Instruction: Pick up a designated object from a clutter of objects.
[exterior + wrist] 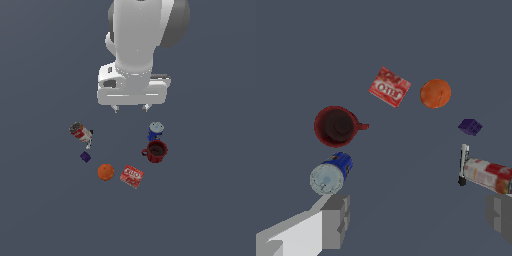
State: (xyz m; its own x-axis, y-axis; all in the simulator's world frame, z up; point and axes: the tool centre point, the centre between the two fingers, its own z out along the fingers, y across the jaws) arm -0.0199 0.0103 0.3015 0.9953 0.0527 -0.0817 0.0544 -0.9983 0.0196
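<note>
Jaws spread wide and empty: the white robot gripper hangs above the dark grey bench, its two short fingertips well apart and touching nothing. In the wrist view the grey finger pads sit at either side of the picture with bare bench between them.

Below it the objects lie in a loose ring. The small blue cylindrical can with a pale silvery-grey lid stands upright on the exterior view's right, just beside the dark red mug, so close that the two look to be touching or nearly so. The wrist view shows the can's round lid facing the camera, near one finger pad, with the mug's handle pointing away from the can.

On the exterior view's left, the red-and-white can lies tilted on its side. Near it sits the small purple cube, then the orange ball, and just beside that the flat red box with white lettering. All of these are well apart from the blue can.
</note>
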